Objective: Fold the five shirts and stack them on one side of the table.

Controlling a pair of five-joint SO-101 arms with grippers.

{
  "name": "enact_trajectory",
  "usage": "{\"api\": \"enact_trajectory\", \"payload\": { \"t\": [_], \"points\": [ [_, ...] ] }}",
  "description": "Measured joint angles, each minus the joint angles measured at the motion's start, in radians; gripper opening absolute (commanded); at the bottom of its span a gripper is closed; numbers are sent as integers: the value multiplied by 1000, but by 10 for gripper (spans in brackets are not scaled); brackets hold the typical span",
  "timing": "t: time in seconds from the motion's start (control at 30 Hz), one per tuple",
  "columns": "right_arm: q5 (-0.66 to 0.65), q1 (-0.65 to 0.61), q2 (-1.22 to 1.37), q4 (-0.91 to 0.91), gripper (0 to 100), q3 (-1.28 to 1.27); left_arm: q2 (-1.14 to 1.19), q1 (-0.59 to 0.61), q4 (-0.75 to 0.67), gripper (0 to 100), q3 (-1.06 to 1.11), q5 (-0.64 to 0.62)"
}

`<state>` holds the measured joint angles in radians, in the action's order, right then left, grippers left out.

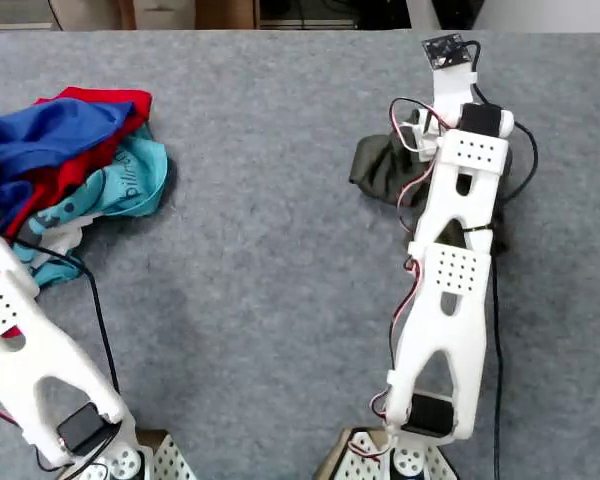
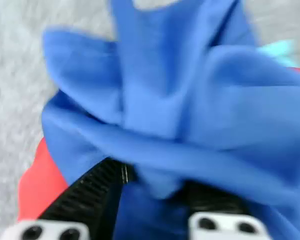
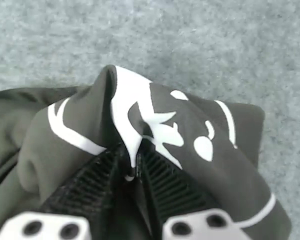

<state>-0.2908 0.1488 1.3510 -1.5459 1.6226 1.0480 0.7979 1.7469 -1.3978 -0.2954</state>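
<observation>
**Desk:** 2 arms, 1 shirt in hand. What does each gripper have?

**Photographer:** The right gripper (image 3: 135,170) is pinched almost closed on a raised ridge of the dark shirt (image 3: 200,125), right through its white print. The left gripper (image 2: 150,192) is opening around a thick wad of the blue shirt (image 2: 180,100), its jaws already apart.

**Desk:** Where do the shirts lie?

**Photographer:** The dark shirt sits by itself toward the far right of the grey table (image 1: 260,300), partly under the right arm. The blue shirt tops a heap at the far left, over a red shirt (image 1: 100,100), with a teal shirt (image 1: 130,180) just beside them. Nothing looks folded yet.

**Desk:** How will they handle?

**Photographer:** They look light, limp and not fragile. From 1 pinch the cloth should sag and trail, and the felt-like tabletop may drag on it. A mid-body hold like this lifts a bunch, not a flat sheet. For spreading, a shoulder seam or hem corner looks the better hold, 1 per gripper. The blue shirt may tug its neighbours along, tangled as the heap is.
</observation>
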Motion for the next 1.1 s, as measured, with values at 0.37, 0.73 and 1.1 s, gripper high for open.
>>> {"api": "enact_trajectory", "payload": {
  "t": [0.37,0.73,1.1],
  "points": [
    [-104,-91,-226,-222,5,0,-258,72,0,318,373,26],
    [-215,-256,-618,-226,5,0,-933,72,2,318,779,173],
    [-215,-494,-924,-226,5,6,-1447,23,-49,318,1339,175]
  ]
}}
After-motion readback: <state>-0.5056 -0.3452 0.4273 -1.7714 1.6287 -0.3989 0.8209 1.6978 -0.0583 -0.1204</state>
